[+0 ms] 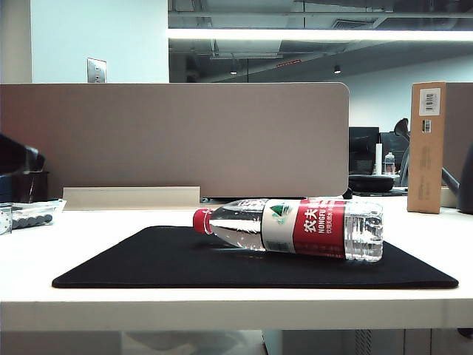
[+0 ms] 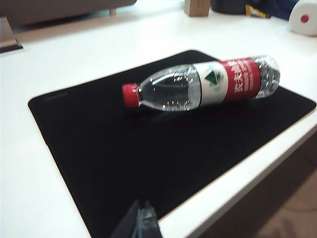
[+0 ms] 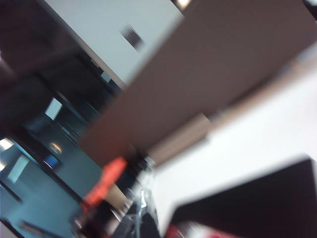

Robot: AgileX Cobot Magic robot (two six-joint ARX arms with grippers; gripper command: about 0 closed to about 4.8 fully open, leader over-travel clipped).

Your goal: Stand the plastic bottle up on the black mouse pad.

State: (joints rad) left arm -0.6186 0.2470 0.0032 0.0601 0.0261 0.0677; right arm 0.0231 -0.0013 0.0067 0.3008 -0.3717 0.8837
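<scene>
Black mouse pad (image 1: 148, 266) is occupied by the toppled plastic bottle (image 1: 295, 228), well beyond the left gripper (image 2: 140, 223), seemingly closed and empty; the right gripper (image 3: 140, 218) is closed, empty.

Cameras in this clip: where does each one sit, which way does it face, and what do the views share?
Exterior view: low at the table's front edge, facing the bottle lying on the mouse pad and the partition; no end effector shows.
Left wrist view: above the pad's near corner, looking down at bottle and pad; left end effector tips at the frame's edge.
Right wrist view: tilted and blurred, facing the partition; right end effector shut.
Shared: all show the pad; exterior and left wrist show the bottle.
</scene>
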